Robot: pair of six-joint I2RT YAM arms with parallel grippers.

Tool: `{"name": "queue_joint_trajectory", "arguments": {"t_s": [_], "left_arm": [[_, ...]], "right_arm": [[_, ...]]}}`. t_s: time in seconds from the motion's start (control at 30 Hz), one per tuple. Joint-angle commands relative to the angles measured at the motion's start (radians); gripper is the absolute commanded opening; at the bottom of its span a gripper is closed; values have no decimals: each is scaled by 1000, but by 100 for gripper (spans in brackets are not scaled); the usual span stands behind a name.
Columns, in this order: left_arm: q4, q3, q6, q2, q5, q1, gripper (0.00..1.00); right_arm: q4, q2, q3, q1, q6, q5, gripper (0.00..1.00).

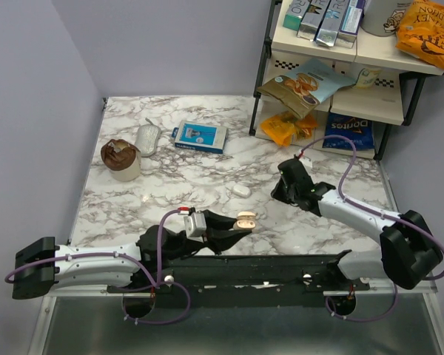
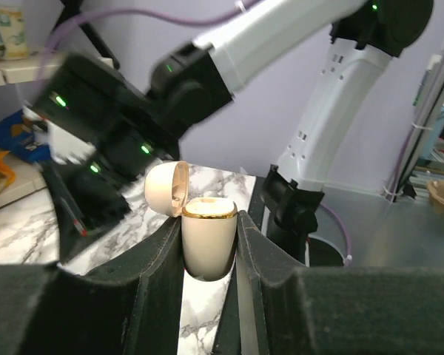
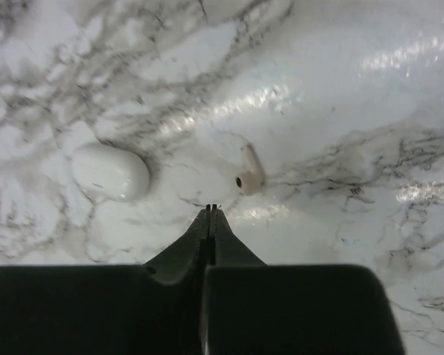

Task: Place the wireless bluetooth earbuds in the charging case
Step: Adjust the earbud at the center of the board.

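My left gripper (image 1: 240, 224) is shut on the open cream charging case (image 1: 246, 220) and holds it upright above the table's near edge. In the left wrist view the case body (image 2: 209, 237) has a gold rim and sits between the fingers, with its lid (image 2: 166, 188) flipped back to the left. My right gripper (image 1: 277, 194) hangs over the table with its jaws pressed together and empty (image 3: 210, 209). One white earbud (image 3: 249, 175) lies on the marble just beyond the tips, slightly right. I see no second earbud.
A closed white oval case (image 1: 241, 190) lies left of the right gripper, also in the right wrist view (image 3: 111, 171). A blue box (image 1: 199, 136), a white mouse-like item (image 1: 147, 139) and a brown cup (image 1: 120, 159) sit at the back left. A snack shelf (image 1: 340, 81) stands back right.
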State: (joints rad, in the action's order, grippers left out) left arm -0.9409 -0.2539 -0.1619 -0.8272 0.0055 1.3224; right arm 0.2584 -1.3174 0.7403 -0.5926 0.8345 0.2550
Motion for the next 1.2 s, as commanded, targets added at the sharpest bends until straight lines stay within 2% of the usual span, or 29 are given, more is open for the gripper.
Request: {"name": "queue_joint_trajectory", "arguments": {"t_s": [0.0, 0.47, 0.83, 1.07, 1.17], "left_arm": [[-9, 5, -2, 34, -93, 6, 0], [20, 1, -10, 31, -73, 6, 0], [2, -7, 9, -7, -78, 6, 0], [-4, -13, 18, -26, -78, 6, 0], [17, -15, 19, -12, -84, 6, 0]], "right_arm": [[-150, -20, -81, -4, 146, -102, 1], [-134, -166, -71, 30, 15, -63, 1], [-145, -134, -76, 132, -74, -31, 1], [-171, -172, -19, 162, -167, -48, 1], [-153, -131, -21, 162, -183, -46, 2]]}}
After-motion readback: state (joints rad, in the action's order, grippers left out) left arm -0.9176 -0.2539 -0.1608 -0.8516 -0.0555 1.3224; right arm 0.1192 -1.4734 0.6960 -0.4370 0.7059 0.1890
